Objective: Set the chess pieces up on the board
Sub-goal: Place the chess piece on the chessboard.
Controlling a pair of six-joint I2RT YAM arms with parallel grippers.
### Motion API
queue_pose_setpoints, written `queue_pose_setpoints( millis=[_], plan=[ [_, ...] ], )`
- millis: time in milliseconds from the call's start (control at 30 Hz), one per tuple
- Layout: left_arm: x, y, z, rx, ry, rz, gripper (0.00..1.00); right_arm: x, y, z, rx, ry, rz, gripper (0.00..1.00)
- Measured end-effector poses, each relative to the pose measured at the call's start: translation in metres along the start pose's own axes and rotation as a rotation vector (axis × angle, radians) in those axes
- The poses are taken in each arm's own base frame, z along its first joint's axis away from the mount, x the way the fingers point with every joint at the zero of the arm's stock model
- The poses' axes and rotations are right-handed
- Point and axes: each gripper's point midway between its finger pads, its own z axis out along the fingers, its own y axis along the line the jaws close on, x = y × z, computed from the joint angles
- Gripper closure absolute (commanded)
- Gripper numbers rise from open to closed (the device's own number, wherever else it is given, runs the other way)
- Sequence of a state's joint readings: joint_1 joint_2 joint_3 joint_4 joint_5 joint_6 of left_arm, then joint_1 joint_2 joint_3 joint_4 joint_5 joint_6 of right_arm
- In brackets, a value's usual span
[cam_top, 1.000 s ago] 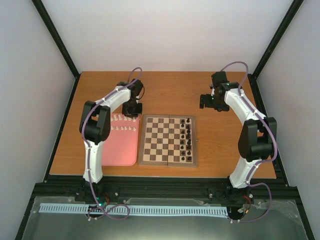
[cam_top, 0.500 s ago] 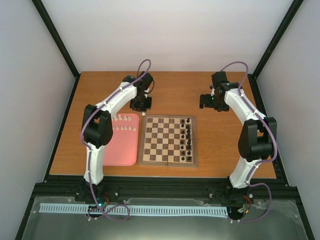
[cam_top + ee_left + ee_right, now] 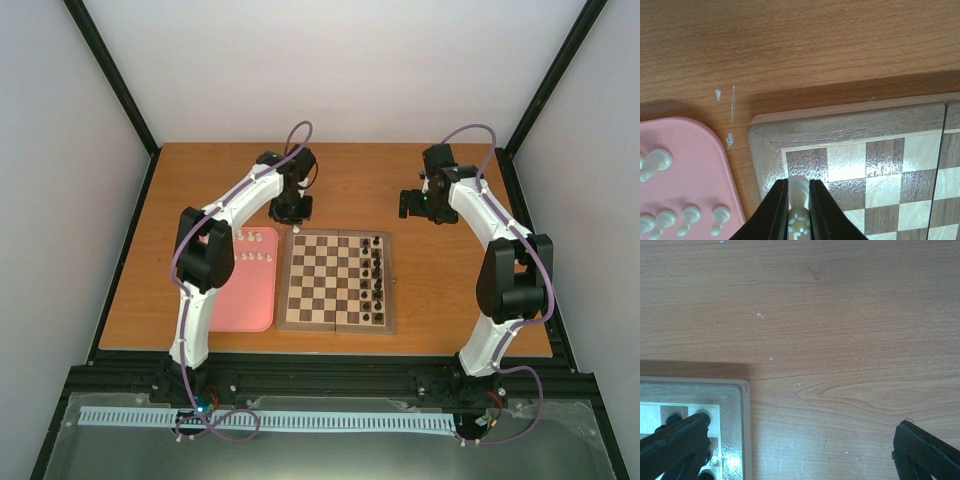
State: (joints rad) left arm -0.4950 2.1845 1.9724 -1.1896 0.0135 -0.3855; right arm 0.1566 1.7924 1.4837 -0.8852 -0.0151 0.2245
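Observation:
The wooden chessboard (image 3: 336, 281) lies mid-table, with black pieces (image 3: 377, 280) in two columns along its right side. Several white pieces (image 3: 255, 247) stand on the pink tray (image 3: 240, 300) left of it. My left gripper (image 3: 292, 214) hangs above the board's far left corner, shut on a white piece with a notched crown (image 3: 799, 205), held over the corner squares of the board (image 3: 850, 125). White pieces on the tray (image 3: 690, 220) show at lower left in that view. My right gripper (image 3: 418, 203) is open and empty over bare table beyond the board's far right corner (image 3: 735, 390).
The pink tray's rounded corner (image 3: 715, 145) sits close to the board's left edge. Black frame rails run along both table sides. Bare wooden table lies behind the board and to its right (image 3: 840, 340).
My left gripper has moved right from above the tray's far end to the board's far left corner, carrying a white piece. The right arm has not moved.

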Motion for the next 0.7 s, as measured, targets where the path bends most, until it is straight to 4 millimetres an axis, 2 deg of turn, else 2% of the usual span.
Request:
queue_pose_setpoints(
  millis=[700],
  plan=[
    [0.01, -0.009, 0.016, 0.014, 0.037, -0.004, 0.99, 0.003, -0.004, 0.004, 0.005, 0.009, 0.008, 0.0]
  ],
)
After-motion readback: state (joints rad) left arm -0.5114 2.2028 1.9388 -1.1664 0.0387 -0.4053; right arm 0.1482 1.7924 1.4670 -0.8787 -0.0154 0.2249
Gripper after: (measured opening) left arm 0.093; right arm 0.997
